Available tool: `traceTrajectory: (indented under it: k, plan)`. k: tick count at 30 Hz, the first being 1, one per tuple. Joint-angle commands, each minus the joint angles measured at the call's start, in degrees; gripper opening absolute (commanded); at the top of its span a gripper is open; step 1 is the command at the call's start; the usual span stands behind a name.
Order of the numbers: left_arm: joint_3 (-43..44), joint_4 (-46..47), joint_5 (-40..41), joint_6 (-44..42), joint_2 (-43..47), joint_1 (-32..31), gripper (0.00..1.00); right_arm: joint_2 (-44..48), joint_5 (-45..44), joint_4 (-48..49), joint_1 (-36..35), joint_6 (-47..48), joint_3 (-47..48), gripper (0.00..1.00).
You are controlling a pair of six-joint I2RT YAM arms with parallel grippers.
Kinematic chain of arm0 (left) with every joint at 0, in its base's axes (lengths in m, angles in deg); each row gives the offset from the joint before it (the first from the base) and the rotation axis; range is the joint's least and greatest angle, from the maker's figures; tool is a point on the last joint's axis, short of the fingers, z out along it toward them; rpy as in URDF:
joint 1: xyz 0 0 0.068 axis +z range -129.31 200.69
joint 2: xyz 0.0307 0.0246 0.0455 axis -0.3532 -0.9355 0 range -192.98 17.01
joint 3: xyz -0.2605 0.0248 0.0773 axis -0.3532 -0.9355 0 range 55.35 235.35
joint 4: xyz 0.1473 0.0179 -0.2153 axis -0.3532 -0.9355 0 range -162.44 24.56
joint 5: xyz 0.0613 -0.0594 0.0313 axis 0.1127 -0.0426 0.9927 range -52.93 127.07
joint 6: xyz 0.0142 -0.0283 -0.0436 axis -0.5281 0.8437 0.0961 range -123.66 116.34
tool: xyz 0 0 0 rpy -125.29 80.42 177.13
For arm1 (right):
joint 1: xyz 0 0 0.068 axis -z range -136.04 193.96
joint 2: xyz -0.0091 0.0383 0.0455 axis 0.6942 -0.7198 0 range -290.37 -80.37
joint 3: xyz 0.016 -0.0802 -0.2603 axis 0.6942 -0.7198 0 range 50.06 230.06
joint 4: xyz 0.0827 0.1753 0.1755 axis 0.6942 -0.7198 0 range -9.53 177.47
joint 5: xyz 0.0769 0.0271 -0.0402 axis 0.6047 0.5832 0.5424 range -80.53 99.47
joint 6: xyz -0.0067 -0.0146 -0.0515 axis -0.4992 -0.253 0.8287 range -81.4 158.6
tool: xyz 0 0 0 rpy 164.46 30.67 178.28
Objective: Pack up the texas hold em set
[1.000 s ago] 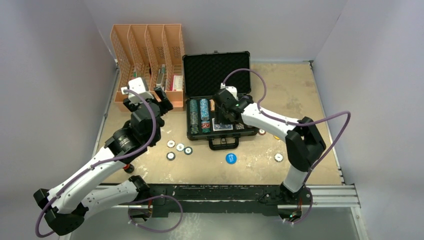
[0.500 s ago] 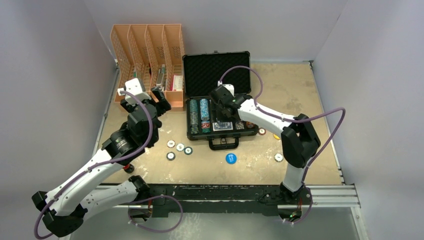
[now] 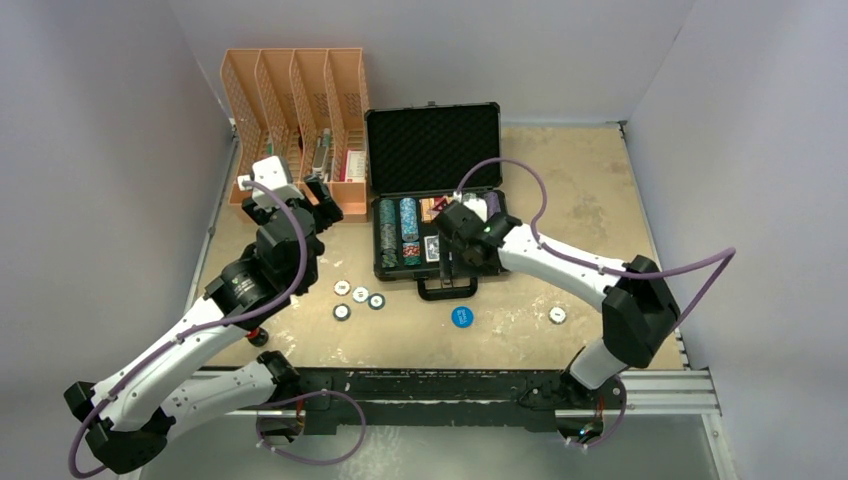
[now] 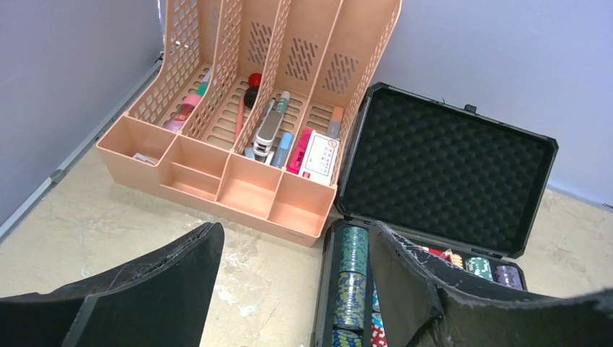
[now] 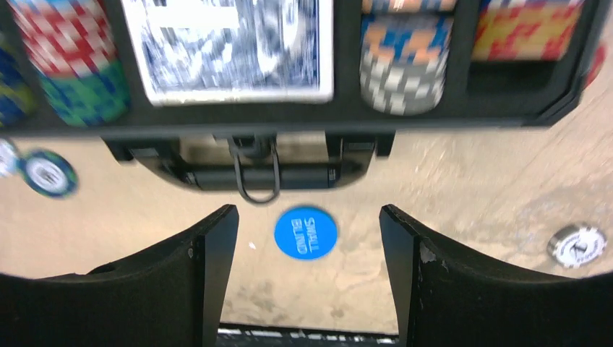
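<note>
Tip: right gripper (image 5: pixel 306 212) is spread wide with nothing held, so I'd centre over the blue button disc (image 5: pixel 306 233), drop straight, pinch its rim.

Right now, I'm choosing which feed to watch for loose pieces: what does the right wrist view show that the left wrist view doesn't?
Only the right wrist view: the blue Small Blind disc, a loose white chip, a dark chip, the case handle and the blue card deck. Only the left wrist view: the orange file organiser and the foam-lined lid. Both: the black case with its rows of chips.
</note>
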Motion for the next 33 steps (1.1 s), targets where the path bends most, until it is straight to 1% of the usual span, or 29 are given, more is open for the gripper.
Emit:
traceTrajectory:
  k: [1, 5, 7, 14, 17, 23, 27, 33]
  plan:
    - [0.4, 1.1, -0.1, -0.7, -0.6, 0.5, 0.73, 2.2, 2.9, -1.5, -4.0, -4.1, -5.2, 0.75]
    - [0.3, 1.1, -0.2, -0.6, -0.4, 1.0, 0.73, 1.5, 6.6, 2.2, -5.7, -4.9, -9.2, 0.77]
    - [-0.1, 1.5, -0.2, -0.7, -0.2, 1.1, 0.73, 0.3, 7.1, 3.6, -6.2, -5.2, -10.4, 0.77]
    - [-0.4, 1.9, -0.7, -0.8, -0.5, 1.2, 0.73, -3.6, 4.3, 6.4, -8.2, -6.5, -12.3, 0.74]
    - [-0.5, 2.1, -0.7, -1.0, -0.5, 1.5, 0.73, -5.1, 3.8, 7.3, -8.3, -6.7, -12.6, 0.72]
    - [-0.5, 2.1, -0.4, -1.0, -0.5, 1.8, 0.73, -8.2, 2.5, 6.1, -8.4, -7.8, -12.1, 0.66]
    - [-0.5, 2.0, -0.3, -1.0, -0.4, 1.9, 0.73, -8.0, 2.7, 6.1, -8.4, -8.2, -13.0, 0.58]
    - [-0.5, 1.9, -0.4, -0.9, -0.5, 2.2, 0.73, -6.2, 4.2, 7.0, -8.4, -7.5, -13.8, 0.50]
